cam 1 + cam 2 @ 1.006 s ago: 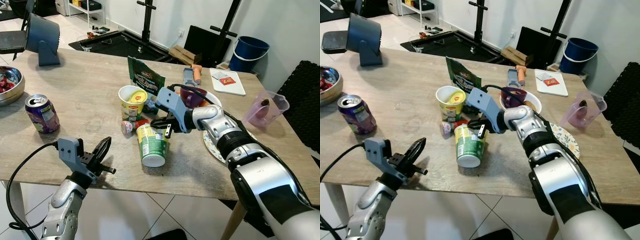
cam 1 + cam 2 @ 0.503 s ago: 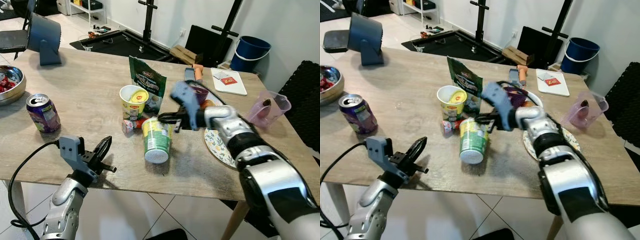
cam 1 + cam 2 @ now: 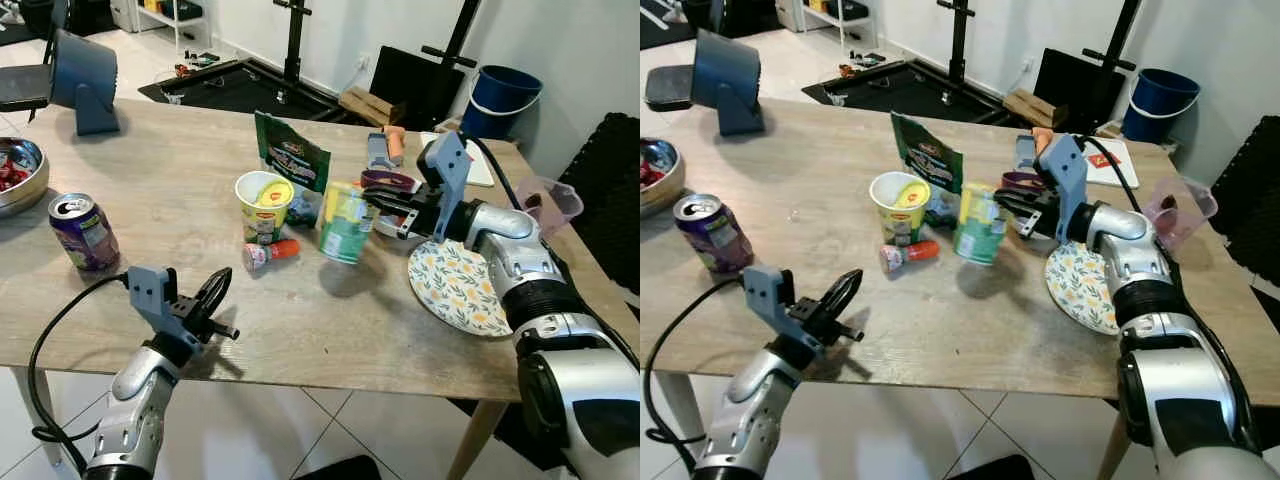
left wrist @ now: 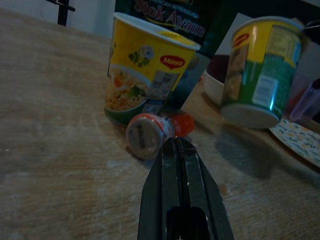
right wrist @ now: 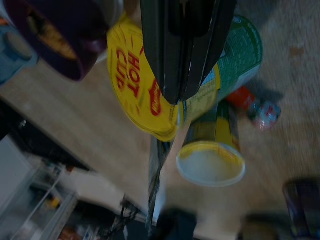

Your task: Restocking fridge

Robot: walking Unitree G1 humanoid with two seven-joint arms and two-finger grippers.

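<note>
I'm holding the green-yellow cup (image 3: 347, 222) clamped in the right hand (image 3: 385, 207), lifted mid-tabletop with its long axis tilted, while the clenched left hand (image 3: 212, 300) is idling at the near edge.

Wooden table (image 3: 150, 190) in a tiled room. A grey lamp-like fixture (image 3: 78, 82) stands at its far left corner, and a metal bowl (image 3: 15, 172) sits at the left edge. Beyond the table: a blue bucket (image 3: 503, 98) against the wall, a black stand (image 3: 293, 50), and a dark textured foam mat at right.
</note>
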